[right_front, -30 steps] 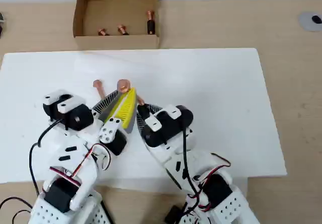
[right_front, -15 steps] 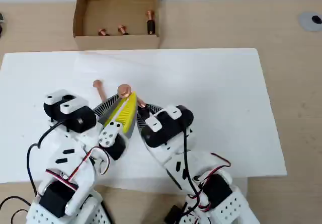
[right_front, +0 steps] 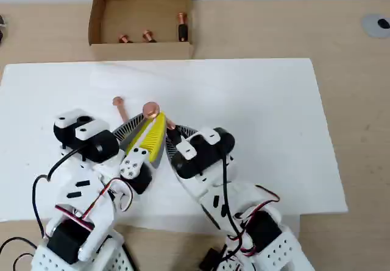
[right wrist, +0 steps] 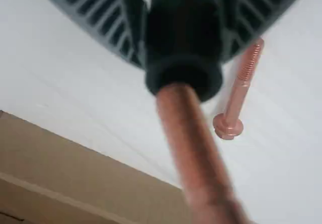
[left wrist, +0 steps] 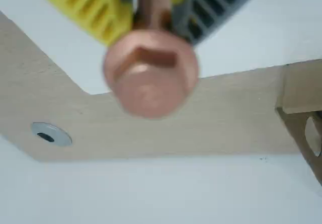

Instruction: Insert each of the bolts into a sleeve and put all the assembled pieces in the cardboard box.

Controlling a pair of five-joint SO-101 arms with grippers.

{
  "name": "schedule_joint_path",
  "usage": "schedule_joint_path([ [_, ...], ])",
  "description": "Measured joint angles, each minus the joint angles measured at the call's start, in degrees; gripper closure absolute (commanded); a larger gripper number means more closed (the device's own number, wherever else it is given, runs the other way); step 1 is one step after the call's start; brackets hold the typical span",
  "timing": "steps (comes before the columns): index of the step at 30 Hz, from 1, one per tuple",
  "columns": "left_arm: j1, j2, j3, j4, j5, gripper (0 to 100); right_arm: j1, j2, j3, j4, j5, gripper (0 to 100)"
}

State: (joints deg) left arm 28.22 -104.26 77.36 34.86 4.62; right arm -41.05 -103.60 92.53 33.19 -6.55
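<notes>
My left gripper [right_front: 153, 114], yellow and grey, is shut on a copper bolt [right_front: 150, 108] whose flanged head [left wrist: 150, 78] sticks out past the fingertips. Right beside it, my right gripper [right_front: 172, 132] is shut on a black sleeve [right wrist: 183, 58]. A copper shaft [right wrist: 193, 148] sits in the sleeve's mouth. Both grippers meet over the middle-left of the white sheet [right_front: 256, 131]. A loose bolt [right_front: 119, 106] [right wrist: 235, 95] lies on the sheet just beyond them. The cardboard box [right_front: 94, 21] stands at the back and holds a bolt in a black sleeve [right_front: 182, 27] and two more copper-headed pieces [right_front: 148, 36].
The white sheet's right half is bare, with wooden table [right_front: 353, 100] around it. A grey disc [right_front: 376, 25] lies at the far right. Both arm bases crowd the near edge.
The left gripper and its bolt have drawn back slightly toward the near edge. The right arm with the sleeve has hardly moved.
</notes>
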Motion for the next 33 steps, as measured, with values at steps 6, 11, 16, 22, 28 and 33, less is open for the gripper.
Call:
schedule_joint_path([
  [6, 0.18, -0.09, 0.00, 1.32, 0.00, 99, 0.09, 0.00, 0.00, 0.00, 0.00, 98.7],
  [11, 0.18, -0.09, -0.09, 1.32, 0.00, 99, 0.09, 0.00, 0.00, 0.00, 0.00, 98.7],
  [16, 0.18, -0.09, -0.35, 1.32, 0.00, 99, 0.09, 0.00, 0.00, 0.00, 0.00, 98.7],
  [22, 0.18, 0.18, -0.70, 1.32, 0.00, 99, 0.09, 0.00, 0.00, 0.00, 0.00, 98.7],
  [28, 0.18, 6.59, -4.04, 1.32, 0.00, 99, 0.09, 0.00, 0.00, 0.00, 0.00, 98.7],
  [33, 0.18, 11.69, -7.03, 1.32, 0.00, 99, 0.09, 0.00, 0.00, 0.00, 0.00, 98.7],
])
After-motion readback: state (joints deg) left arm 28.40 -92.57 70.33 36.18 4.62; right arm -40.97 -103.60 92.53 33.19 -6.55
